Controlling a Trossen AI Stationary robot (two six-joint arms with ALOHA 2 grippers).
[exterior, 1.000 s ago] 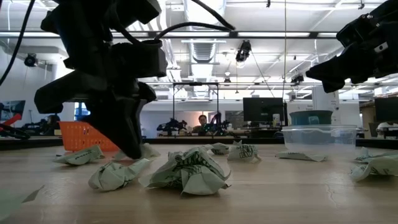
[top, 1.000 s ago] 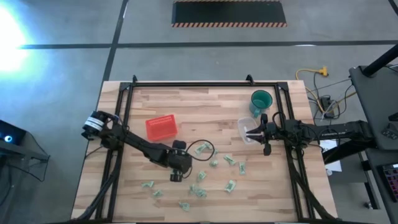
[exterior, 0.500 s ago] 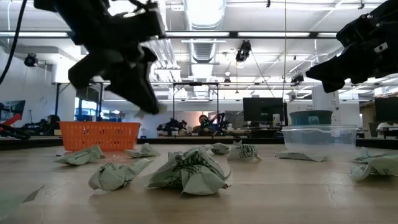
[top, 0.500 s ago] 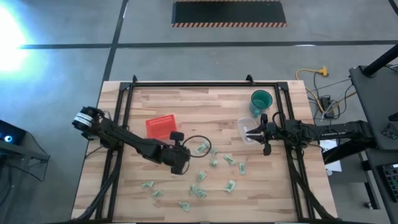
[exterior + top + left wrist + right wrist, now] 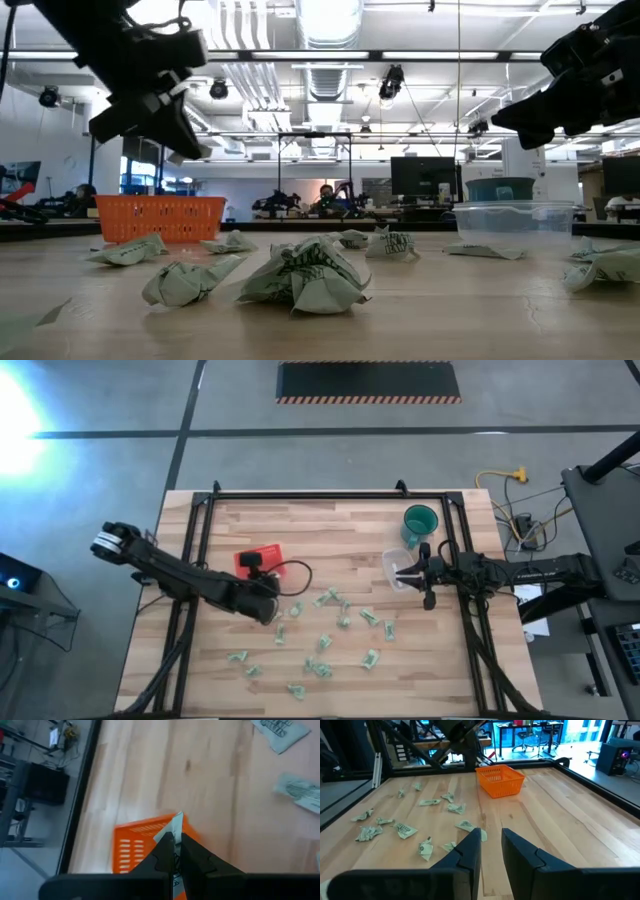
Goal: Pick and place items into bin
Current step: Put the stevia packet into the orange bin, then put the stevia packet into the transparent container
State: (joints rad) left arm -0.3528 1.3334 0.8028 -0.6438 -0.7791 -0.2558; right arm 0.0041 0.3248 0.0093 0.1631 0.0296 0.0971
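Observation:
Several small pale green-and-white crumpled items (image 5: pixel 330 630) lie scattered on the wooden table (image 5: pixel 330 520); they also show in the low view (image 5: pixel 300 275) and the right wrist view (image 5: pixel 400 827). The red-orange bin (image 5: pixel 270 552) stands at the left centre. My left gripper (image 5: pixel 268 605) hangs raised just near of the bin (image 5: pixel 132 850), shut on one item (image 5: pixel 176 822). My right gripper (image 5: pixel 400 573) waits at the right with its fingers a little apart (image 5: pixel 491 845) and nothing between them. My left gripper pinches one pale crumpled item between its two fingertips (image 5: pixel 167 842). A corner of the item (image 5: pixel 177 817) sticks out past the tips. The fingers slant downward toward the bin. The item is lifted clear of the table.
A clear plastic tub (image 5: pixel 395 565) and a green cup (image 5: pixel 420 523) stand at the right, close to my right gripper. Black rails (image 5: pixel 200 560) run along the table's left, far and right sides. People sit at desks in the room beyond the table.
My left gripper has risen from among the items and gone toward the table's left and far side, toward the bin, carrying one item clear of the table. It has tipped from pointing steeply down to a shallower slant.

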